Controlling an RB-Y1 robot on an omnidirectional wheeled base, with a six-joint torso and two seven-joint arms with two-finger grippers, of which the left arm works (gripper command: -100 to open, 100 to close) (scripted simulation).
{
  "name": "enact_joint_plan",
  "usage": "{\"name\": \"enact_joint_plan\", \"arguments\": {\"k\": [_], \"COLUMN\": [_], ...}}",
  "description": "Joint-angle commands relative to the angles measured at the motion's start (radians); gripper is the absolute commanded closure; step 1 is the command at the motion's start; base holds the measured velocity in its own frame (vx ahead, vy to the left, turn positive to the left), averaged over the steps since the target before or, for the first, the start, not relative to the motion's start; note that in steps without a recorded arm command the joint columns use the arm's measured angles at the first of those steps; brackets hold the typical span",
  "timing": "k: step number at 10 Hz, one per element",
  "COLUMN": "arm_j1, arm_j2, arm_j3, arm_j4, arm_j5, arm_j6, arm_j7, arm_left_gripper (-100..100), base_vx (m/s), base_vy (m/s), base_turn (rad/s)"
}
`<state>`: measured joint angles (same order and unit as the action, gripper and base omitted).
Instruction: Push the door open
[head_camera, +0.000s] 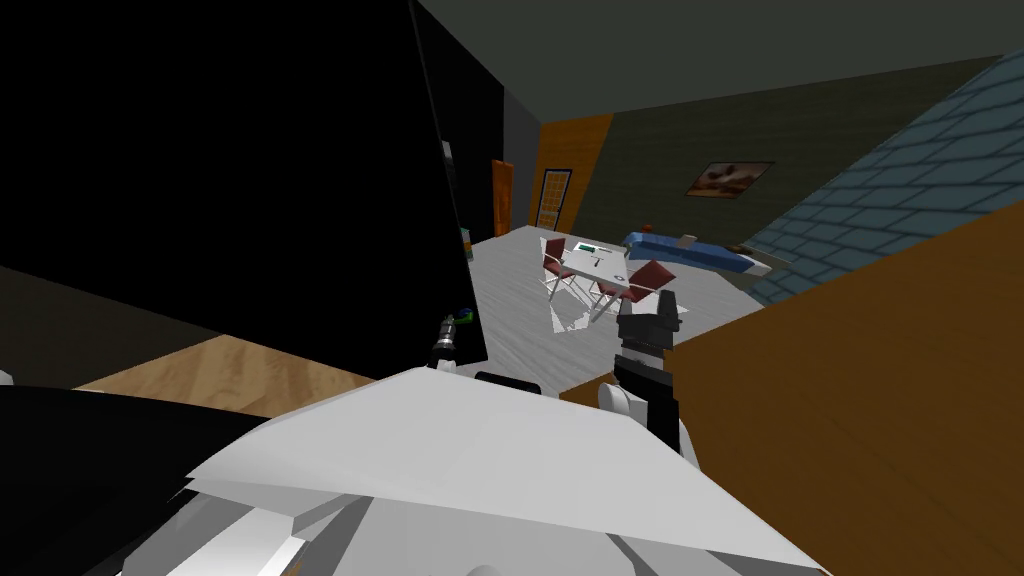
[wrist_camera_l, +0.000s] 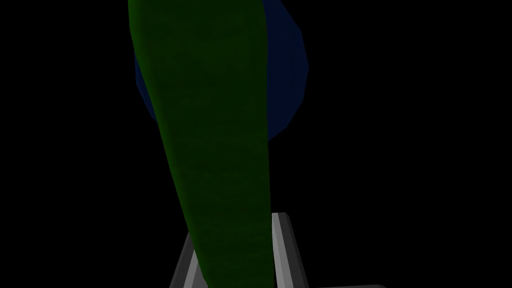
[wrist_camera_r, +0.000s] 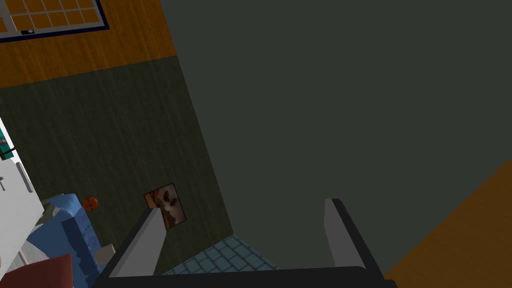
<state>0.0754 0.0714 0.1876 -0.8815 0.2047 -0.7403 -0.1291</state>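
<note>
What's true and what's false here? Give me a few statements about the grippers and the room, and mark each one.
1. The right gripper is open and empty. True.
2. The left gripper holds a red ball. False: its fingers press a dark green bar.
3. The chairs at the white table are blue. False: they are dark red.
4. A framed picture hangs on the far wall. True.
</note>
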Motion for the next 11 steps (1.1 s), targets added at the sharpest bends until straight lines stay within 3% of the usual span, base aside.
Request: {"name": "enact_joint_plan", "arguments": {"k": [1, 2, 7, 11], "arm_j1": [0.002, 0.001, 0.000, -0.001], "arm_j2": [0.006, -0.001, -0.033, -0.073], "arm_j3": [0.017, 0.039, 0.090, 0.125], "arm_j4": [-0.030, -0.030, -0.031, -0.031], "arm_j5": [0.005, 0.016, 0.040, 0.058], "arm_j6": [0.000, -0.002, -0.004, -0.007], "arm_j7": [-0.009, -0.020, -0.044, -0.061], "arm_left_gripper": [100, 100, 100, 100], "base_vx": [0.140, 0.198, 0.211, 0.172], "base_vy": [-0.028, -0.042, -0.024, -0.027], "base_turn": [0.028, 0.060, 0.078, 0.070]}}
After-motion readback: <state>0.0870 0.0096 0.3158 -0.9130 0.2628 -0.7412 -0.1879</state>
